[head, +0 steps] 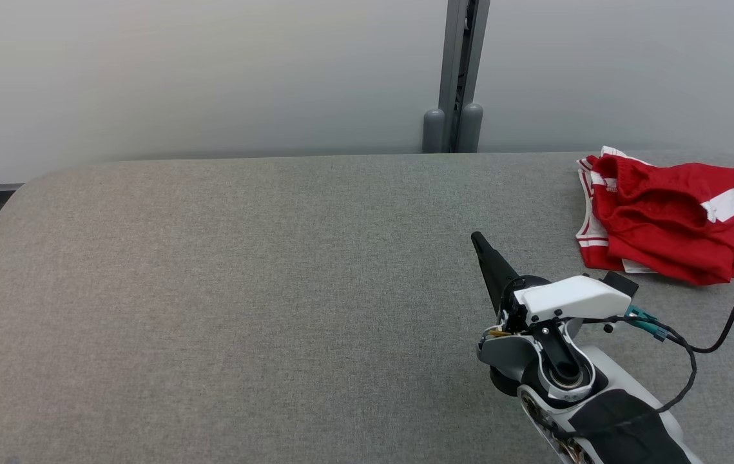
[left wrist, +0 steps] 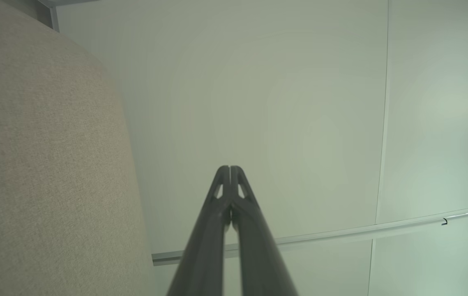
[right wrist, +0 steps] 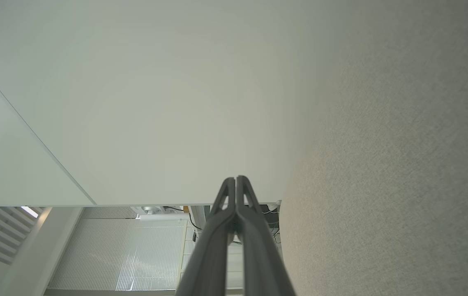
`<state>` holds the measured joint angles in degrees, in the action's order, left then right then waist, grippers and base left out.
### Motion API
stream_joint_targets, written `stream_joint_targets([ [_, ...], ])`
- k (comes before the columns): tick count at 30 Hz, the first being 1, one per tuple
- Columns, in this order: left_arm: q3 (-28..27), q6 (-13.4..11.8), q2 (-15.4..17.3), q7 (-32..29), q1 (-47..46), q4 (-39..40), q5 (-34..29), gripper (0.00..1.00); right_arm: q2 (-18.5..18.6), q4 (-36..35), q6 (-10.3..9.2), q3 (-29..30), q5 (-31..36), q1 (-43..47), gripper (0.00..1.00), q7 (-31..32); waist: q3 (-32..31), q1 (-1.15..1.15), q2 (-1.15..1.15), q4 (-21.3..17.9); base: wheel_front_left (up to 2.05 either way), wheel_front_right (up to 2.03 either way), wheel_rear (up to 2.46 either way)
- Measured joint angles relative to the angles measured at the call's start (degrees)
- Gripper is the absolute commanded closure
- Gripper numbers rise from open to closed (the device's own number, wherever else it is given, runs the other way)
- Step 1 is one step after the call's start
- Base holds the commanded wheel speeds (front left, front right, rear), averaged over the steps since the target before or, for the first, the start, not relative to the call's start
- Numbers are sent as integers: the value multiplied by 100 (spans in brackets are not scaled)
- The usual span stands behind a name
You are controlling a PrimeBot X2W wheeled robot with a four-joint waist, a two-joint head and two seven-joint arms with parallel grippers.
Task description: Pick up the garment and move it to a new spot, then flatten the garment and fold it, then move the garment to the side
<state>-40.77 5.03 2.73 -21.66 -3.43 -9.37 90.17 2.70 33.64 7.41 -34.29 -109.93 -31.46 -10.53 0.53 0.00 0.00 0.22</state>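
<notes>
garment [head: 663, 219], red soft cloth w/ white striped bands & a white patch, lies on the grey woven-fabric table [head: 244, 290] at its far right corner, nothing touching it. it sits in loose stacked layers w/ rumpled edges, more a rough bundle than a crisp fold. being off at the table's side, it's prob either parked after folding or not yet picked up; can't tell which.

right gripper [head: 479, 243], two long dark tapered fingers on a white & grey wrist, hovers over the table's near right part, well apart from the garment, tips aimed toward the table's middle. right wrist view shows its fingers pressed together w/ nothing between, so clenched & empty. a black cable [head: 727, 316] loops from the wrist over the table's right edge, ending near the garment's hem.

left gripper [left wrist: 229, 169] is likewise clenched on nothing, pointing past the table's edge at a pale wall panel.

table cloth looks matte & slightly grippy, so the thin garment would prob drag rather than slide.
</notes>
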Motion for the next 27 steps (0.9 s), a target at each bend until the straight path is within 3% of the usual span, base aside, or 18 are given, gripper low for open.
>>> stream_joint_targets([
  [27,-1,0,0,0,-1,0,0,100,0,0,0,0,0,0,100,0,0,0,0,0,0,0,0],
])
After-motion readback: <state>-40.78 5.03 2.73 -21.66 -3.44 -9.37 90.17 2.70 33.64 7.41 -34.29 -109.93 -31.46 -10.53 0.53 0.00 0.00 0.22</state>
